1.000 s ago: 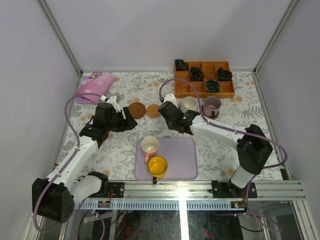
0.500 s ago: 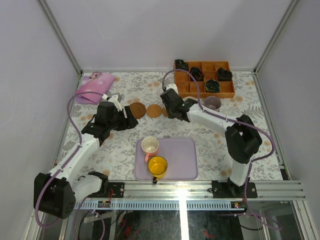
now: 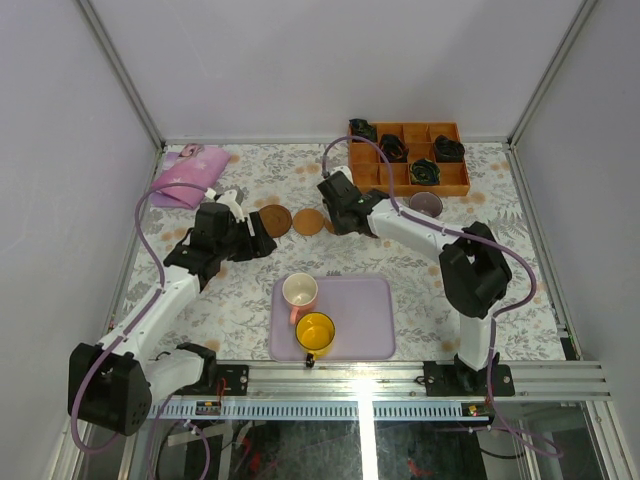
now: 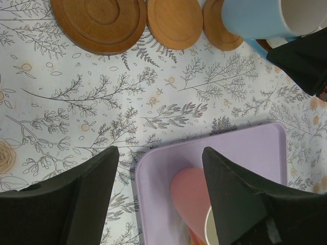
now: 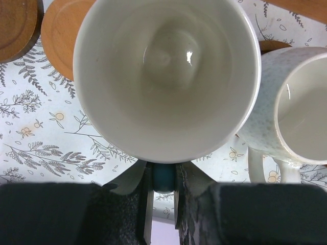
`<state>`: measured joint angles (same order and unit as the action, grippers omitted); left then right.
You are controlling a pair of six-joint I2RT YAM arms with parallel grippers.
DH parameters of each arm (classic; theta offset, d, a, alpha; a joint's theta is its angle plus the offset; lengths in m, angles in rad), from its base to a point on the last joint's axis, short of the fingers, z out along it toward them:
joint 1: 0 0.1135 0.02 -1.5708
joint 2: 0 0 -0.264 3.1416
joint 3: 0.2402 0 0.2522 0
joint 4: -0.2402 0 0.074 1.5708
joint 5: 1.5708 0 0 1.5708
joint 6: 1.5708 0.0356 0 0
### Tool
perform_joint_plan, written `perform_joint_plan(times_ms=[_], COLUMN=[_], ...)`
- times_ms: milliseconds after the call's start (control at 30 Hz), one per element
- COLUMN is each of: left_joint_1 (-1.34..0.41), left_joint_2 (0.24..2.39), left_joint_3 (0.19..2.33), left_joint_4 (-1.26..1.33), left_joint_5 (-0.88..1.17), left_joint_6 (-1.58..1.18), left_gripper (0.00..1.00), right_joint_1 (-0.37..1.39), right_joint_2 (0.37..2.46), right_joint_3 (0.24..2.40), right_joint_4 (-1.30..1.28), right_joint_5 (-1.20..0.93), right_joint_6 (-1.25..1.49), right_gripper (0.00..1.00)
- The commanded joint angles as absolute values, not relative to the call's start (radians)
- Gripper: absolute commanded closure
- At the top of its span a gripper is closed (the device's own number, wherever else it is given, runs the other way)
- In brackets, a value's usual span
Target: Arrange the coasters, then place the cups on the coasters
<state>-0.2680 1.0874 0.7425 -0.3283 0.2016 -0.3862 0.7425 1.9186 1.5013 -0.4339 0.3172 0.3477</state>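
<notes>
Right gripper [image 3: 338, 208] masks light blue cup [image 5: 168, 76] overhead, clamping its handle; shifted upper-left since. Left gripper [image 4: 158, 153] wide, empty.

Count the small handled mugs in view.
4: yellow mug and pink-handled cream mug on the lavender tray; light blue mug in the right gripper; pale purple mug by orange box.

Right wrist: blue cup [image 5: 166, 76] fills frame, hides what's beneath; speckled cup [image 5: 301, 107] cut by right edge. Top view: blue cup hidden under right arm [image 3: 410, 228]. Box [image 3: 450, 188] contents too small to tell.
</notes>
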Motion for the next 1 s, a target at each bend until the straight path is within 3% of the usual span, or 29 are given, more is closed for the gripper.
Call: perform_joint_plan(times_ms=[0,867,967], left_joint_1=[-0.272,-0.271,-0.271], left_joint_2=[1.092,1.131,1.134], left_joint_3=[0.780,0.793,0.793], left_joint_4=[-0.277,-0.276,-0.272], left_joint_5=[0.199,0.202,0.205], left_joint_6=[-0.368,-0.362,-0.362], left_gripper=[0.33,0.33,0.32], right_joint_1=[0.724,0.710,0.709], right_joint_2=[1.910,1.956,1.962], right_joint_3=[1.572,1.601,1.604], right_joint_4=[-0.403,-0.451,-0.451], right_joint_5=[0.316,0.288,0.290], right_joint_6=[0.368,0.390,0.389], right_gripper=[1.00,1.00,0.96])
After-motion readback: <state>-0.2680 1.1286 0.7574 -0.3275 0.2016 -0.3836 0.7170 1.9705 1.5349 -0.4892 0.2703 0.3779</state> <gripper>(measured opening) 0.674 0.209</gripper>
